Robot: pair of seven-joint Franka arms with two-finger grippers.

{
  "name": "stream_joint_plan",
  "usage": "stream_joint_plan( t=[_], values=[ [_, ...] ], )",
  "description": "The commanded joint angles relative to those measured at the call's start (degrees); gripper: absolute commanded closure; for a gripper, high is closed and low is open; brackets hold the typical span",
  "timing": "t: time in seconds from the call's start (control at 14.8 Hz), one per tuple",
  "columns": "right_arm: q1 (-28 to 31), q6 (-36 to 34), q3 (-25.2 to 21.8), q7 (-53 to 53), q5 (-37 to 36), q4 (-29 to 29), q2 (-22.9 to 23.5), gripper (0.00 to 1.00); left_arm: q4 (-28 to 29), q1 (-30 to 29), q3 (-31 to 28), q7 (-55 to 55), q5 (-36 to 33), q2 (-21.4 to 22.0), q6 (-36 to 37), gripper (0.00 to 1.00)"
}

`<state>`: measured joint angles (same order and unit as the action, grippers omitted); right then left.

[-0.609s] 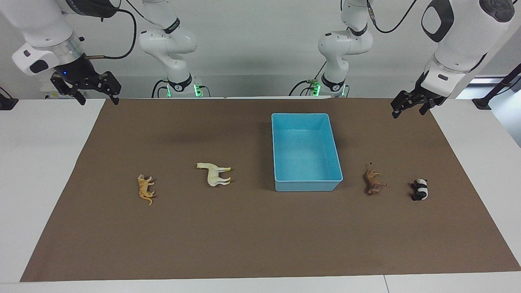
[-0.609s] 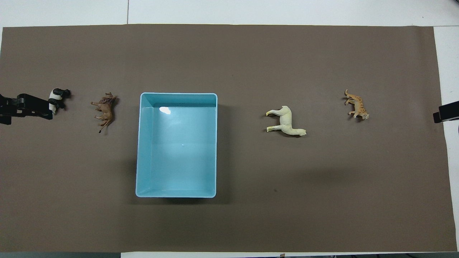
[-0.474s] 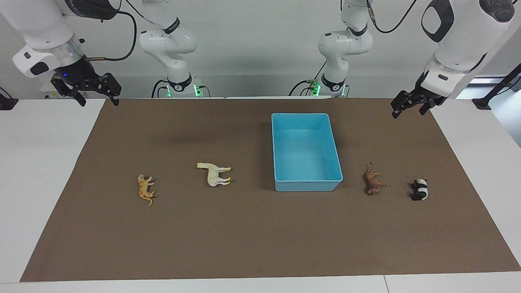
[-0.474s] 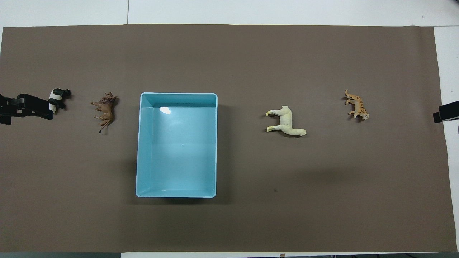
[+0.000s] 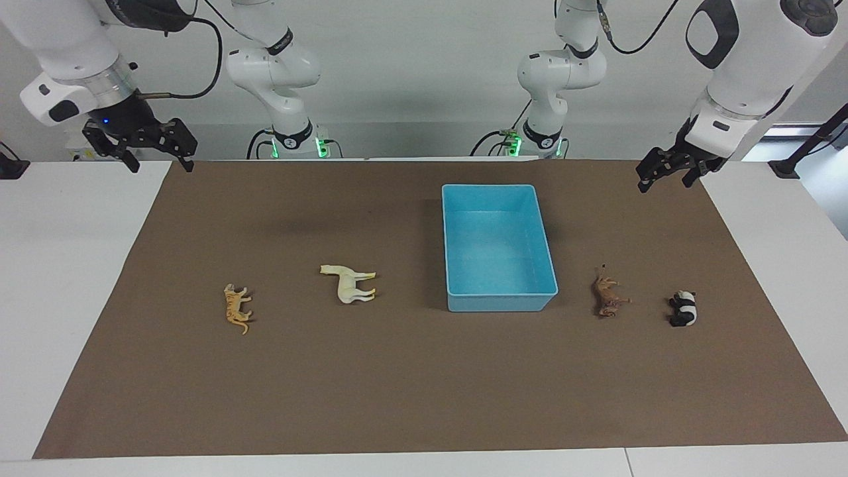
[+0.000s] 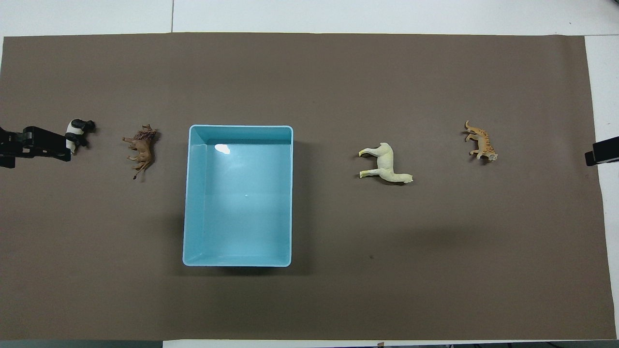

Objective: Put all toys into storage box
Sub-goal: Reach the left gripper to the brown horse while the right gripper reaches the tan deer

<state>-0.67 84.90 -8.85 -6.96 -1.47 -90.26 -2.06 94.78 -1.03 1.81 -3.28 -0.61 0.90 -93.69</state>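
Panda (image 5: 683, 309) sits low right in your facing frame, lengthwise below the left gripper (image 5: 669, 173); both it and the right gripper (image 5: 140, 150) hang open, empty.

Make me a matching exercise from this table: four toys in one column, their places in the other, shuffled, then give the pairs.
Things:
1. tiger
2. horse
3. lion
4. panda

Places:
A. beside the box, toward the left arm's end
B. outermost toward the right arm's end
C. outermost toward the left arm's end
D. between the tiger and the box

Pairs: 1-B, 2-D, 3-A, 4-C
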Motion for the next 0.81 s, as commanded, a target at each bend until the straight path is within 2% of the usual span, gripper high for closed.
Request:
stream_joint_plan(
  t=[0.0, 0.07, 0.2, 0.41, 0.54, 0.74],
  values=[
    [1.02, -0.09, 0.50, 0.72, -0.99, -1.59, -1.45, 0.00, 13.28, 0.33, -0.05, 0.37, 0.79, 4.62, -17.24, 0.00],
    [1.28, 1.13, 0.58, -0.24, -0.99, -2.63, -1.54, 0.00, 15.41, 0.59, -0.05, 0.20, 0.79, 3.94, -21.32, 0.00],
    [0.85, 5.60, 0.59, -1.82, -0.99, -5.26, -1.72, 0.00, 15.79, 1.38, -0.05, -0.33, 0.79, -0.44, -23.98, 0.00],
    [0.41, 12.81, 1.20, -3.15, -0.38, -9.39, 1.26, 0.00, 16.14, 2.00, -0.22, -2.61, 0.70, -6.86, -32.50, 0.00],
    [-1.87, 18.95, 1.29, -3.15, -0.20, -11.34, 5.47, 0.00, 16.23, 3.13, -0.31, -5.41, -0.79, -10.64, -36.01, 0.00],
    [-2.84, 27.04, 1.29, -5.33, -0.02, -13.09, 11.28, 0.00, 17.54, 2.79, -0.40, -7.35, -4.82, -13.46, -40.25, 0.00]
  ],
)
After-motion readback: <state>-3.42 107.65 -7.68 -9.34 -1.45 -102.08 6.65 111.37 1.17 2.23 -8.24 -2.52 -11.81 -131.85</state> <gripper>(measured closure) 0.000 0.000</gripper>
